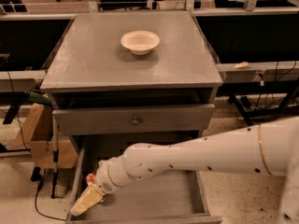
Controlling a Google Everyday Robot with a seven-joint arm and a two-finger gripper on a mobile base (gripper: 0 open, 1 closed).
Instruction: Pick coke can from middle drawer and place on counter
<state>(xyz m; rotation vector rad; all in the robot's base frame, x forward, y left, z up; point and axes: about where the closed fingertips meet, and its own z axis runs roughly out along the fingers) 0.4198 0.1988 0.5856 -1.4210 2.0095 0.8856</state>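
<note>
The middle drawer is pulled open below the counter. My white arm reaches in from the right, down to the drawer's front left corner. My gripper, with cream-coloured tips, sits low against the left drawer wall. Only a small red part of the coke can shows, on the drawer floor just behind the gripper's wrist; the arm hides the rest. The can is beside the wrist, not at the gripper's tip.
A white bowl stands at the back middle of the counter. A closed grey drawer front with a round knob sits above the open drawer. A cardboard box and cables lie on the floor to the left.
</note>
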